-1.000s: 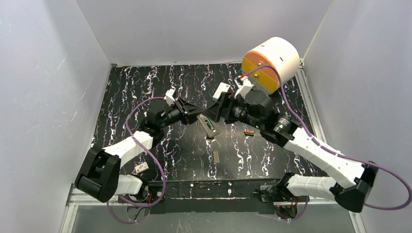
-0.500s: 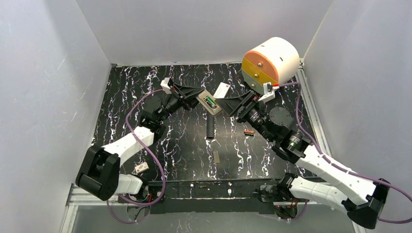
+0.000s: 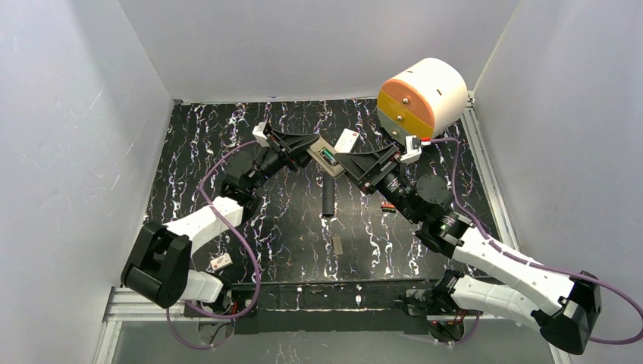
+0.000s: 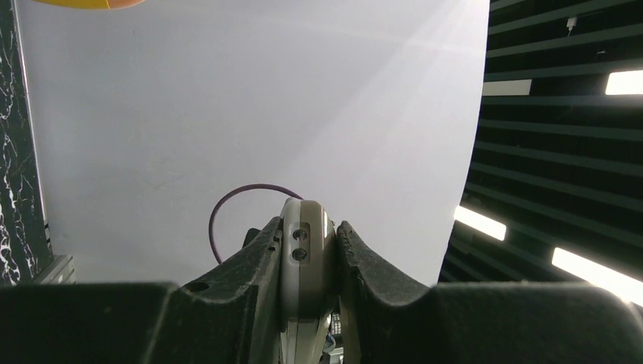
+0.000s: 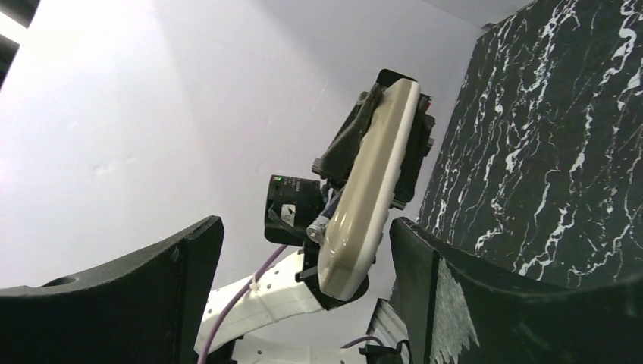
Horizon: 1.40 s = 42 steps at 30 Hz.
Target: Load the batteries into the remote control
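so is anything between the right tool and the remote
Nothing visible. The remote, clamped in the left tool, sits right ahead of the open right tool, with only open air between them.

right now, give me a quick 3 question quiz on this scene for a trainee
1. True or false: the left gripper is shut on the remote control, holding it off the table.
2. The right gripper is: A) open, beside the remote control B) shut on a battery C) out of view.
3. Fill in: the battery sitting in the remote's bay is ____ in colour.
Key: 1 true; 2 A; 3 green.
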### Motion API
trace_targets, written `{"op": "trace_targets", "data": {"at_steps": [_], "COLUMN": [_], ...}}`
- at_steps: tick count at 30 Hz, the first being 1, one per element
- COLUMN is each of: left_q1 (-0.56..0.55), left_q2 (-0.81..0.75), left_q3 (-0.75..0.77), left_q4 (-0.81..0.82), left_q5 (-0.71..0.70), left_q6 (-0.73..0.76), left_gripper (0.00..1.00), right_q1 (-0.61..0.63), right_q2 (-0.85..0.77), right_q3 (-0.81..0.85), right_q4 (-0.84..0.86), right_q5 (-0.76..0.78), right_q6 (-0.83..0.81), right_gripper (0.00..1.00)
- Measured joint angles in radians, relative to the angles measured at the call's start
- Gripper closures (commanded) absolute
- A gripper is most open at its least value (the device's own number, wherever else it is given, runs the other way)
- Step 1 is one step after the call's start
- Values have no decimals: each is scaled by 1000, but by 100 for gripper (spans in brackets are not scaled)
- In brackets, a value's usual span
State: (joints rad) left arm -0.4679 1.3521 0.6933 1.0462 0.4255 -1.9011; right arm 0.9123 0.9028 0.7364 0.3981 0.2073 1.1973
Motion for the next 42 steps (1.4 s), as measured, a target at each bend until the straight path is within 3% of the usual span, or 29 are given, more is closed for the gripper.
{"op": "trace_targets", "data": {"at_steps": [6, 19, 42], "left_q1": [-1, -10, -13], "left_q2": [14, 31, 32], "left_q3": [-8, -31, -33], "left_q4": [31, 71, 82], "left_q5": [-1, -20, -45], "left_q6": [-16, -28, 14], "left_gripper": [100, 100, 100], "right_q1": [0, -1, -2], "right_q2": [20, 75, 101], "right_q3": [-1, -2, 8], "right_q4": [28, 32, 13], "right_q5": [0, -5, -5], "right_q6": [23, 42, 57], "right_gripper": [28, 47, 52]}}
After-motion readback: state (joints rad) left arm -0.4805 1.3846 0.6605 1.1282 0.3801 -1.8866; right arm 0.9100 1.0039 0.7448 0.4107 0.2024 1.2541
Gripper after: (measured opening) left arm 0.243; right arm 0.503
